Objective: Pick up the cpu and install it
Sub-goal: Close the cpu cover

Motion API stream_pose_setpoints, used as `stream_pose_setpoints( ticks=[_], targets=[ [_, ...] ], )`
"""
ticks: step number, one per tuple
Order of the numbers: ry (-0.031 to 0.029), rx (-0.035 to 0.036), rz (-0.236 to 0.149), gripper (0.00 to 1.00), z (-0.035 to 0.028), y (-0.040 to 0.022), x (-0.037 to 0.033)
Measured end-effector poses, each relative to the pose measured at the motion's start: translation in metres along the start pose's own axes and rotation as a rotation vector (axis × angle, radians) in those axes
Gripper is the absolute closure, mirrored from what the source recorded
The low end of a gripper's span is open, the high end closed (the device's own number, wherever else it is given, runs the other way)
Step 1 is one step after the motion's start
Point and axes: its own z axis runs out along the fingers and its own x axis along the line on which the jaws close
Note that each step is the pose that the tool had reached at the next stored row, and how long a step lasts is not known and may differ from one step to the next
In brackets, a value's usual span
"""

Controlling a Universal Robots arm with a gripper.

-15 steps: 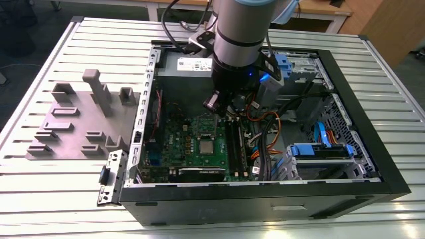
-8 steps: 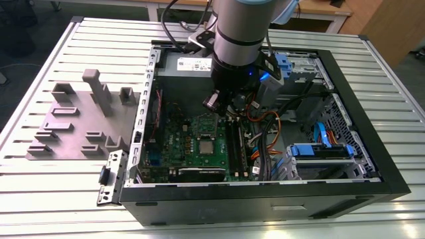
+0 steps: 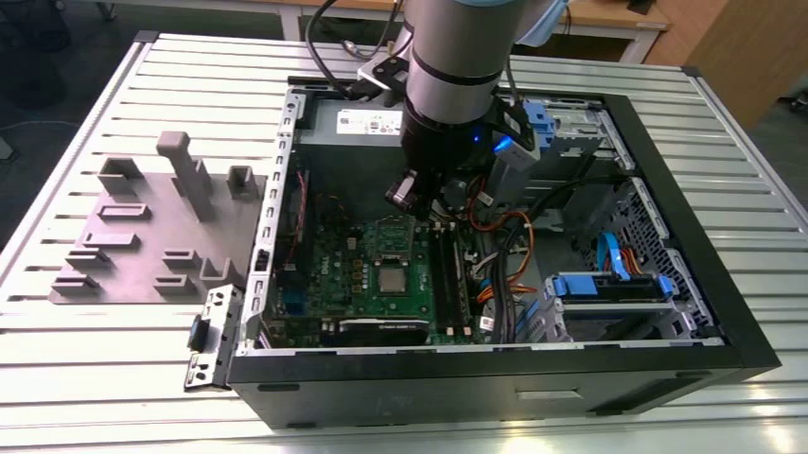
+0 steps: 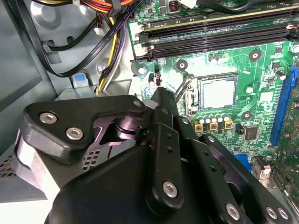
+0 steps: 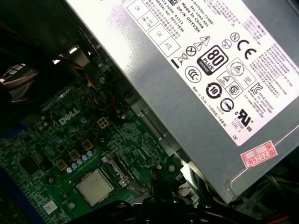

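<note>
The cpu (image 3: 394, 280) sits in its socket on the green motherboard (image 3: 341, 274), inside the open computer case (image 3: 707, 312) that lies on the slatted metal bench (image 3: 76, 378). In both wrist views its pale metal top shows squarely in the socket (image 4: 217, 92) (image 5: 95, 186), with nothing gripping it. The gripper (image 3: 423, 210) hangs above the board, near the memory slots (image 3: 445, 274) and just beyond the socket; it holds nothing, and its jaws are closed. The black linkage of the gripper (image 4: 163, 140) fills the foreground of the second wrist view. The power supply (image 5: 210, 74) is beside the board. A grey fixture block (image 3: 151, 236) rests on the bench at the exterior view's left, apart from the case
</note>
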Motion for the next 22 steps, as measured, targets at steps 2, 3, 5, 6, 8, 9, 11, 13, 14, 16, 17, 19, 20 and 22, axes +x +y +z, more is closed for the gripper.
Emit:
stream_pose_setpoints(
  ticks=[2,3,5,6,8,9,11,13,14,16,17,19,20,22],
  targets=[
    [0.0000,0.0001,0.000,0.89,-0.0003,0.0000,0.0000],
    [0.0000,0.0001,0.000,0.89,-0.0005,0.0000,0.0000],
    [0.0002,0.0002,0.000,0.89,-0.0009,0.0001,0.0000],
    [0.0002,0.0002,0.000,0.89,-0.0010,0.0001,0.0000],
    [0.0067,0.0053,-0.004,0.89,-0.0047,0.0001,0.0026],
    [0.0071,0.0055,-0.004,0.89,-0.0047,0.0001,0.0027],
    [0.0079,0.0061,-0.004,0.89,-0.0048,0.0000,0.0029],
    [0.0087,0.0067,-0.005,0.89,-0.0049,-0.0001,0.0031],
    [0.0091,0.0071,-0.005,0.89,-0.0050,-0.0002,0.0032],
    [0.0097,0.0075,-0.006,0.89,-0.0050,-0.0004,0.0035],
    [0.0099,0.0076,-0.007,0.89,-0.0051,-0.0007,0.0038],
    [0.0103,0.0077,-0.010,0.89,-0.0051,-0.0013,0.0045],
    [0.0104,0.0077,-0.011,0.89,-0.0052,-0.0016,0.0050],
    [0.0105,0.0077,-0.014,0.89,-0.0052,-0.0024,0.0061]
  ],
)
